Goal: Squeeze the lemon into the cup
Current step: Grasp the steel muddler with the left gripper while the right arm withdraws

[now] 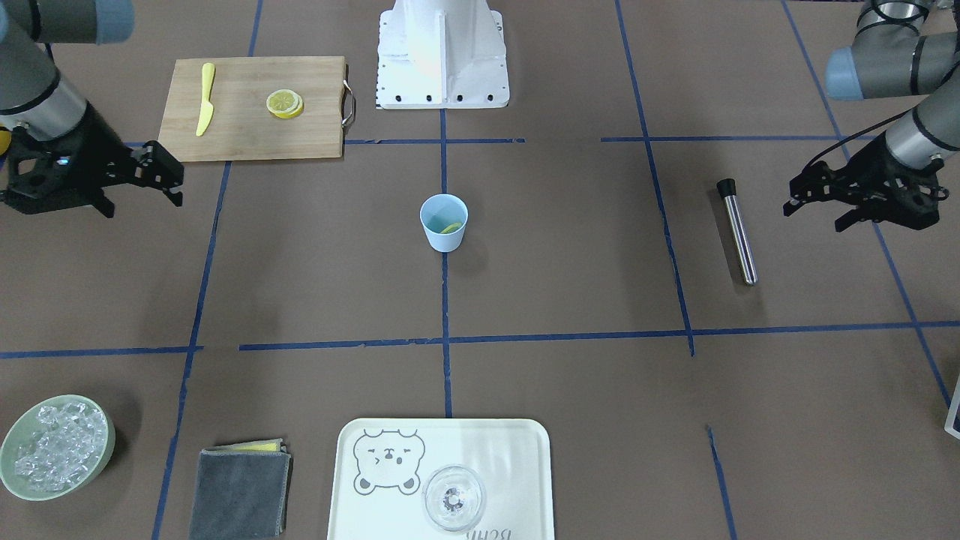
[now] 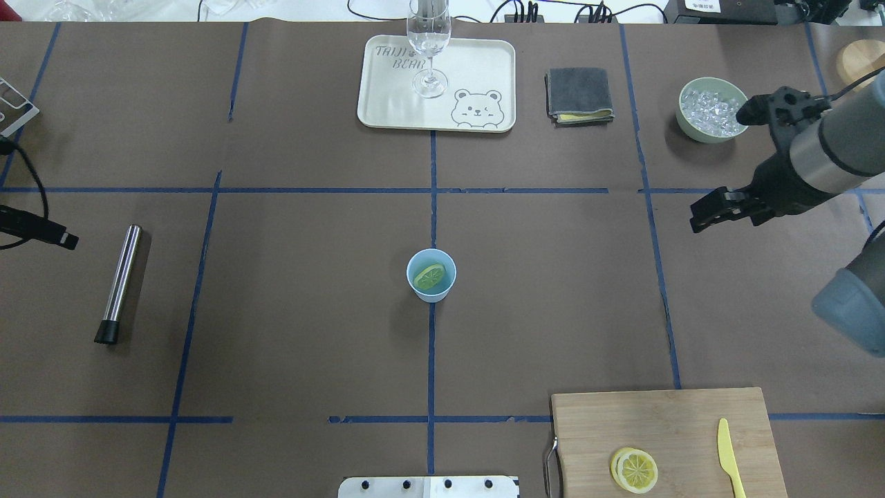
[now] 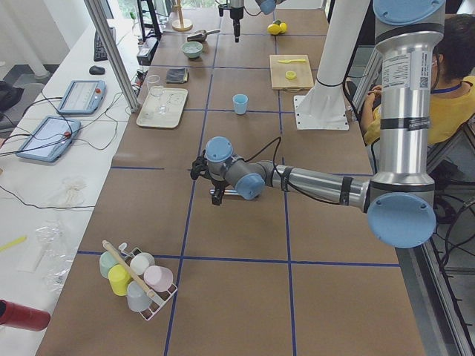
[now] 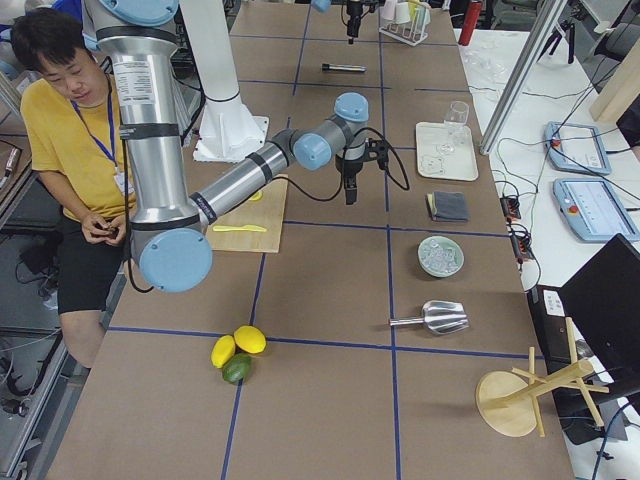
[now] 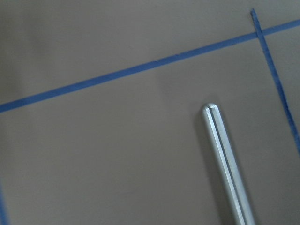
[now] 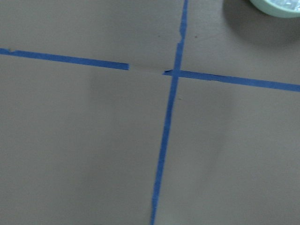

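The light-blue cup stands upright at the table's centre, on a blue tape line. A lemon slice lies inside it. More lemon slices are stacked on the wooden cutting board. My right gripper hangs open and empty over bare table, between the board and the ice bowl, well away from the cup. My left gripper is open and empty beside a metal rod.
A yellow knife lies on the board. On the side opposite the operators are a pale green bowl of ice, a folded grey cloth, and a cream tray carrying a clear glass.
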Tool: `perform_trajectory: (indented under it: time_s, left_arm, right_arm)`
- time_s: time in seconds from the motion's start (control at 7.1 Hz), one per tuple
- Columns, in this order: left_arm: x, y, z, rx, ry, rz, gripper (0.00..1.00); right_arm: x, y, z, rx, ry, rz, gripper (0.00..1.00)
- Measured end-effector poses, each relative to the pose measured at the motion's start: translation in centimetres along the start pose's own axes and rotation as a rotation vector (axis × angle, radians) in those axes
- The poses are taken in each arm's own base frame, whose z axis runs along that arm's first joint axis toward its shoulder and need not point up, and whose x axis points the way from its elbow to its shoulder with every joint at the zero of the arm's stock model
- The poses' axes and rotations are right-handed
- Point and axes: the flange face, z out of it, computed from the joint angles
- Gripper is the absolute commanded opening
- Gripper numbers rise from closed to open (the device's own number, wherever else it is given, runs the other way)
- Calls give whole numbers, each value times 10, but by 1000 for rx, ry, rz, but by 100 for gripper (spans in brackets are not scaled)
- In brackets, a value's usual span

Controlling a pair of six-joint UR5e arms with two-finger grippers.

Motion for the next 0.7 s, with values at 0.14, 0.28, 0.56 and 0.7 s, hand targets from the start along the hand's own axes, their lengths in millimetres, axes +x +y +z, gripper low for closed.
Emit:
perform_trajectory:
  time_s: [0.14,0.28,0.56,0.7]
  left_arm:
    - [19,-13,27,-10,-26,-23,98]
    - [29,-21,51,-31,-40,-34,96]
    - [40,-24,87,-75,-60,-32,67]
    - [41,-23,95,-77,-78,-30,18]
  right_arm:
    - [27,2,-1,-15,0,-24,100]
    - [38,3,0,-26,-1,-32,100]
    - [45,4,2,-35,-1,-34,100]
    - [45,4,2,-36,-2,-34,100]
